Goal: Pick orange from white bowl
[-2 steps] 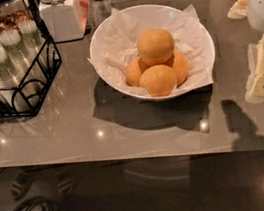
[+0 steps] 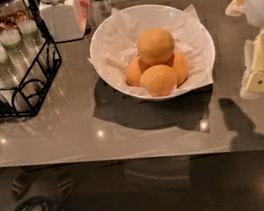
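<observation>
Pale yellow-orange, matte and dimpled, the orange [image 2: 155, 46] is sitting on top of three deeper-orange fruits [image 2: 158, 80] (it is looking the largest of the four) inside the white bowl [image 2: 156, 12], which is holding a lining of crinkled white paper [image 2: 186, 27] on the grey table [image 2: 75, 127]. The gripper [image 2: 261, 74] is hanging at the right edge, well apart from the bowl; it is released, not clenched.

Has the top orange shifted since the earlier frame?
No: orange keeps its place against the white bowl rim; gripper sits right of the bowl.
</observation>
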`<act>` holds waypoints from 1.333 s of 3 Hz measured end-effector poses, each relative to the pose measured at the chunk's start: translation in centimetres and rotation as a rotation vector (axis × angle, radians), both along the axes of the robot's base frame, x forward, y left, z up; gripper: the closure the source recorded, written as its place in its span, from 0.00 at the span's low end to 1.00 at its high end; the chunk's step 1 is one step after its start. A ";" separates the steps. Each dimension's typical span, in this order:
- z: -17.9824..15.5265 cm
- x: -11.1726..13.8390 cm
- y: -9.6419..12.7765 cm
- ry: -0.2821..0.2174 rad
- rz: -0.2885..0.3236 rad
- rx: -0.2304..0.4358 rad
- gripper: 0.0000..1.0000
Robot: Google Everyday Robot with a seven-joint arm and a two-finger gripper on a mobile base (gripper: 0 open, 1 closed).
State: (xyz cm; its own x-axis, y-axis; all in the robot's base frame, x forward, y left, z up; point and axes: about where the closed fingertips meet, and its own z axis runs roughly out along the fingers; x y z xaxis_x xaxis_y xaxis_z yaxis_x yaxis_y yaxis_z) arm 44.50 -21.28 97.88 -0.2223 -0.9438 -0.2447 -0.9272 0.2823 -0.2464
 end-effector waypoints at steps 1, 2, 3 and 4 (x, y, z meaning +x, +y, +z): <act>0.0 0.0 0.0 0.000 0.000 0.001 0.00; 0.3 0.0 0.0 -0.034 -0.011 0.046 0.00; 0.1 2.8 1.2 -0.070 -0.020 0.200 0.00; -0.7 5.8 3.7 -0.043 0.011 0.295 0.00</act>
State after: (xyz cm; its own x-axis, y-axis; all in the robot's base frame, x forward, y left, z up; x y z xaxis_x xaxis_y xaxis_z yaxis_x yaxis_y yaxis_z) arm 50.27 -17.53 97.16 -0.1960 -0.8327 -0.5179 -0.9210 0.3377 -0.1943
